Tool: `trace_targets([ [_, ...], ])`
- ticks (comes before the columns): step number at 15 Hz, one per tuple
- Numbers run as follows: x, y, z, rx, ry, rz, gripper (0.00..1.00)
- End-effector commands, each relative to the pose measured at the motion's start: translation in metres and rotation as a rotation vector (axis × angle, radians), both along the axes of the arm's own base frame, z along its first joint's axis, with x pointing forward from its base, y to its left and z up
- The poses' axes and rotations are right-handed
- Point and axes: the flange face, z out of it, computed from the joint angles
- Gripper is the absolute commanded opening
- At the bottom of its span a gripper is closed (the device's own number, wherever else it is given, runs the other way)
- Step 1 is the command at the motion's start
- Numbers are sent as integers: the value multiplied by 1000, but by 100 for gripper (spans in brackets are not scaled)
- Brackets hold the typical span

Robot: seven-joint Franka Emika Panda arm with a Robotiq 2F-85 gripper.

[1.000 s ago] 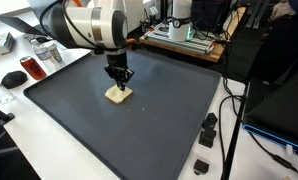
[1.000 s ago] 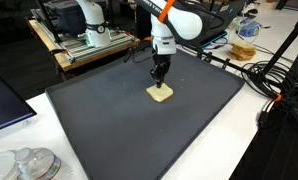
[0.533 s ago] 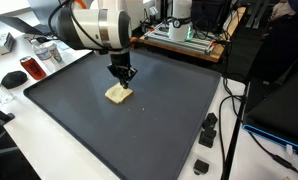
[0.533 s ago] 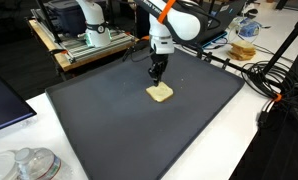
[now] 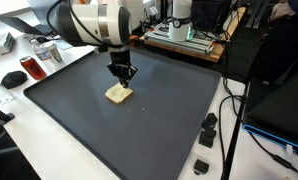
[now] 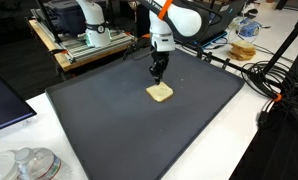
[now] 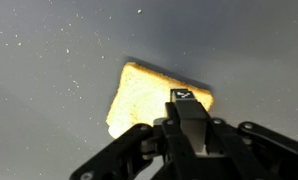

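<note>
bread slice (image 6: 160, 93) — 1; dark mat (image 6: 109, 125) — 1; robot arm (image 6: 185, 22) — 1

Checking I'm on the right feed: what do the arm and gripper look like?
The arm is glossy white with rounded, bulbous links; an orange band shows at one joint in an exterior view. The gripper is all black and tapers to a narrow tip; the wrist view shows its fingers on jointed black linkages, with a small pale mark near the tip.
</note>
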Motion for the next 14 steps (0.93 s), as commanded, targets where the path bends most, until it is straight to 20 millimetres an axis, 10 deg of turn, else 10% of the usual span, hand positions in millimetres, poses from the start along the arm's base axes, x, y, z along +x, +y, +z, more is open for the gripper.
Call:
trace_targets([
  [1, -2, -8, 17, -26, 2, 46, 5],
  [14, 0, -7, 8, -49, -1, 65, 5],
])
